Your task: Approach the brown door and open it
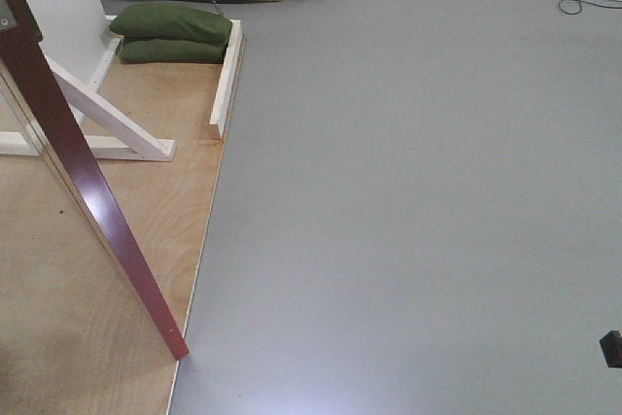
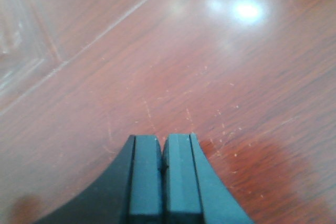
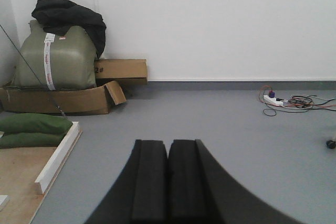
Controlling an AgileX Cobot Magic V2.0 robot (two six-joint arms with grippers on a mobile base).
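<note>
Pointing my left claw [image 2: 163, 141], clenched on nothing, at the brown door [image 2: 199, 61] right ahead of its tips, I'm prob. doing the swing-open step. Door's looking partly open; next I'm needing a steady push fwd. Right claw [image 3: 169, 144] is clenched too, empty, pointing away from the door.

The left tool [image 2: 163, 141] is built in two flat, teal-tinged dark halves with curved outer flanks; the right tool [image 3: 168, 144] is finished matte black.

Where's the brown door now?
Front view, far left: the brown door angles across the plywood floor, beside the white brace. It fills the left wrist view.
</note>
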